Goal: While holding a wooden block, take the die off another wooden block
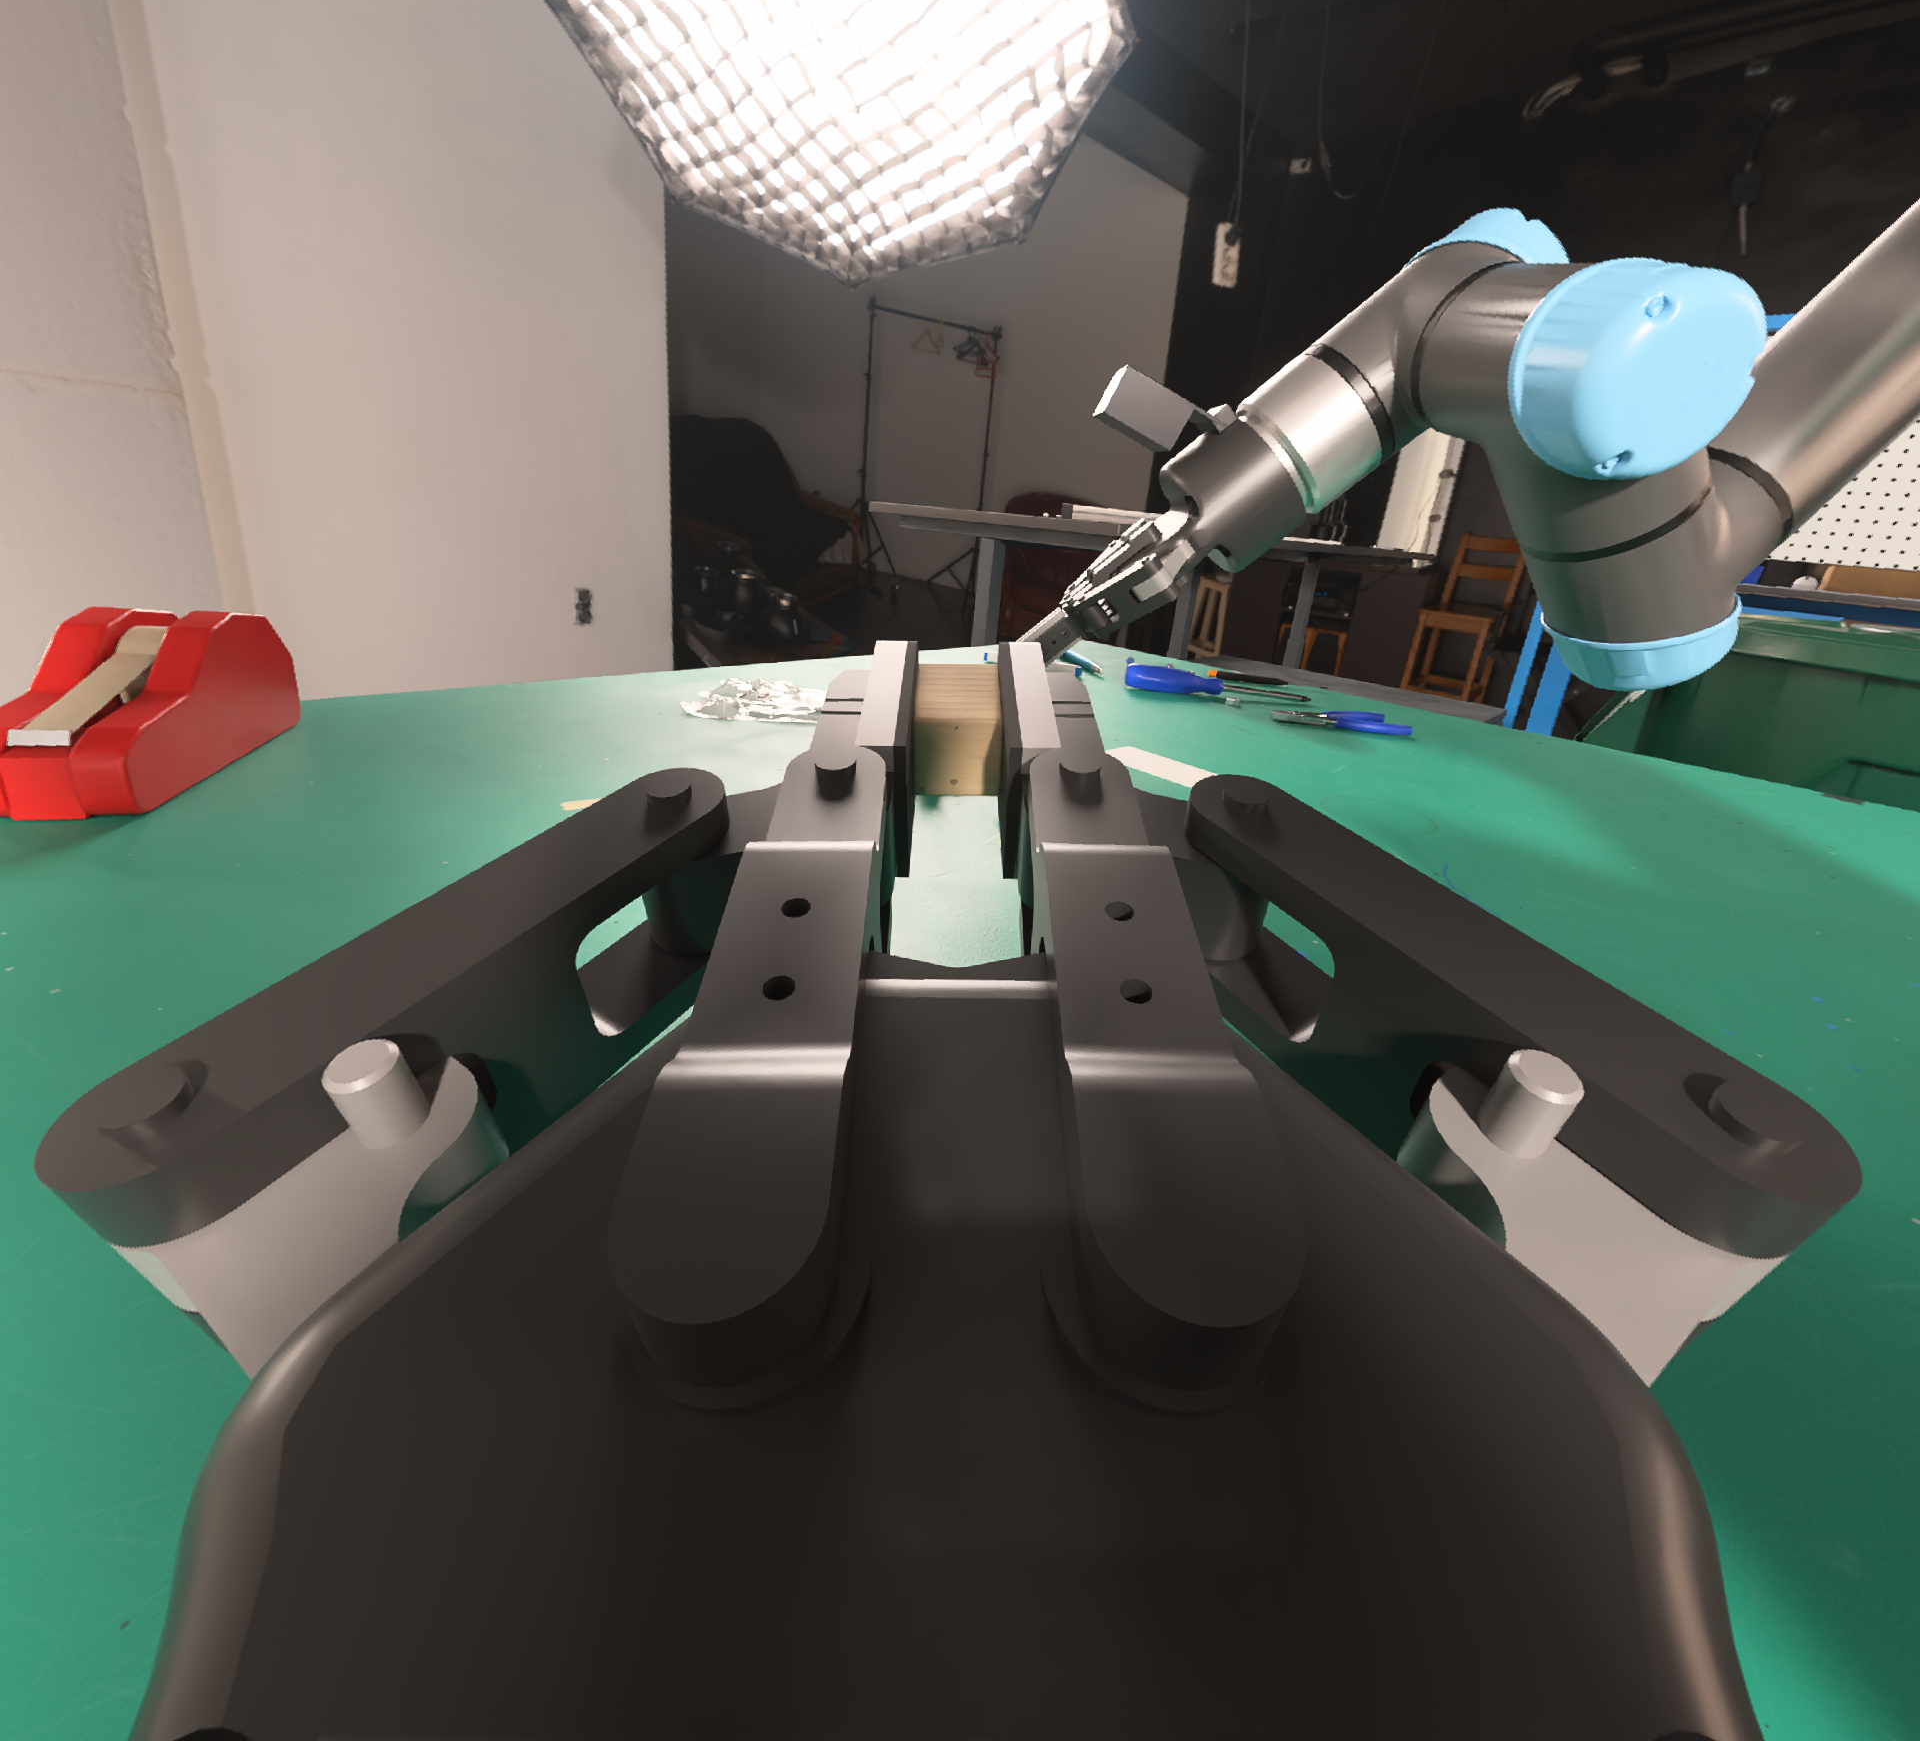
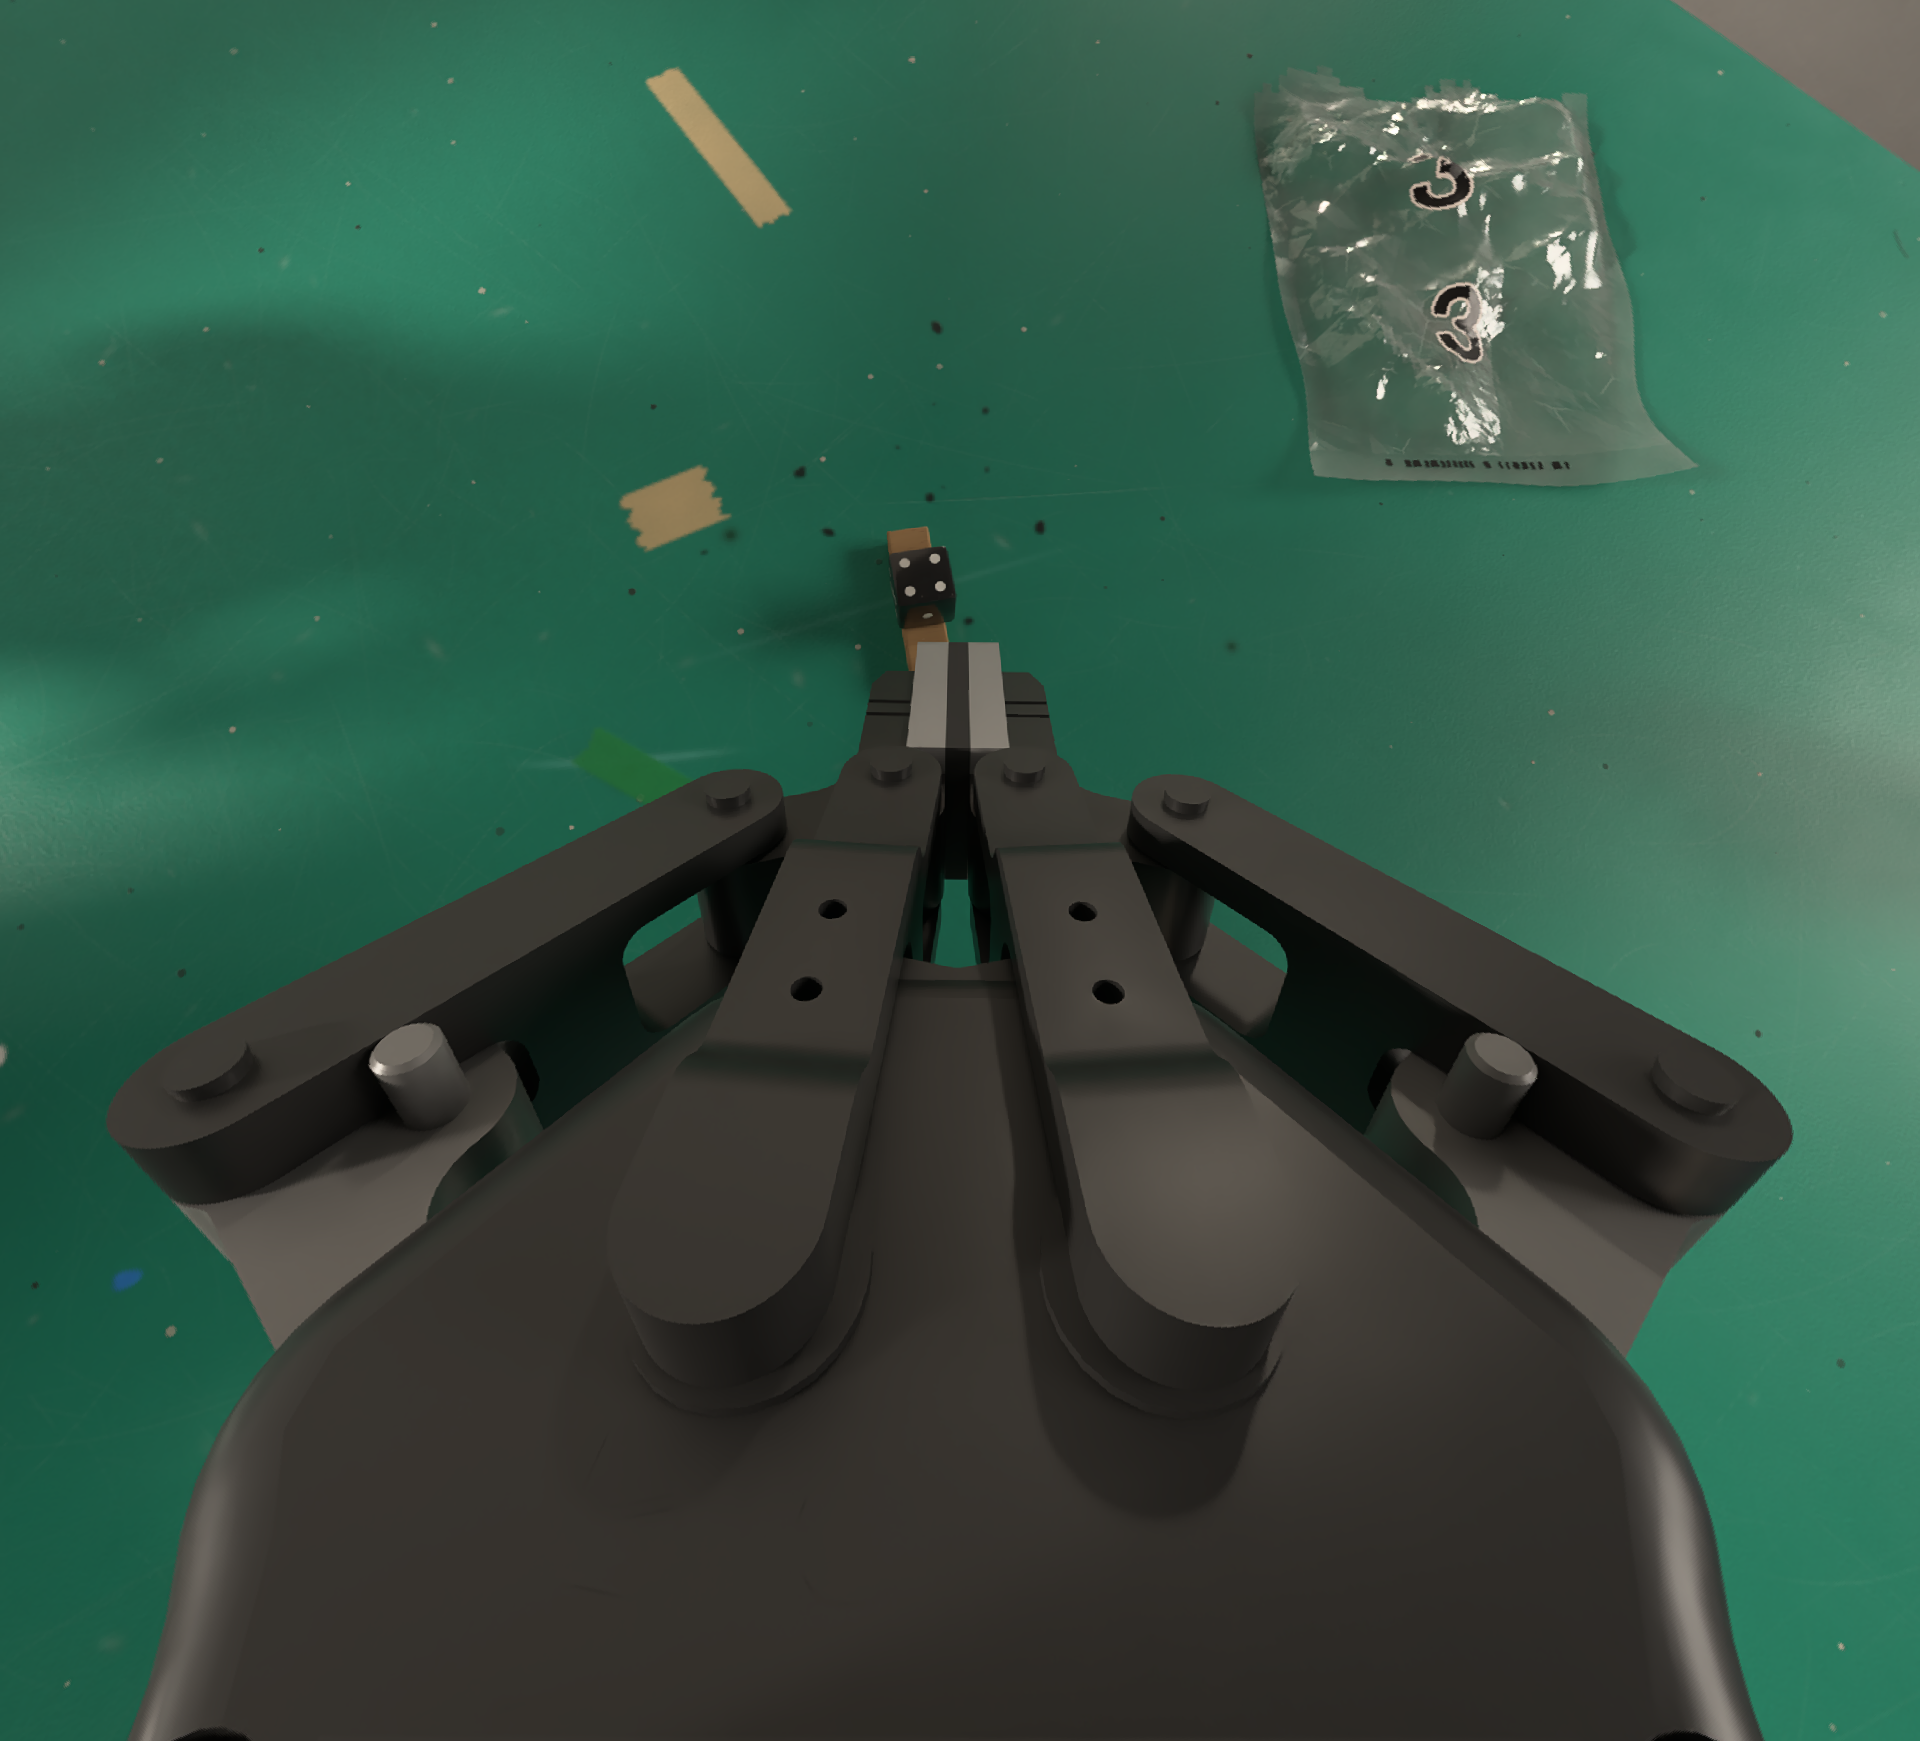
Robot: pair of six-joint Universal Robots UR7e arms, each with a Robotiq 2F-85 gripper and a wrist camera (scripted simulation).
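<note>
In the left wrist view my left gripper (image 1: 956,720) is shut on a light wooden block (image 1: 956,741), held just above the green table (image 1: 416,860). The right arm's gripper (image 1: 1051,642) shows behind it, pointing down at the table. In the right wrist view my right gripper (image 2: 956,694) has its fingers pressed together with nothing between them. Just beyond its tips a black die (image 2: 923,577) with white pips sits on a narrow brown wooden block (image 2: 909,540) on the table. The die hides most of that block.
A clear plastic bag (image 2: 1455,278) lies at the right, near the table edge (image 2: 1766,29). Tan tape strips (image 2: 717,143) (image 2: 673,507) and a green patch (image 2: 623,761) are stuck to the table. A red tape dispenser (image 1: 145,715), blue screwdriver (image 1: 1174,678) and blue pliers (image 1: 1351,720) lie farther off.
</note>
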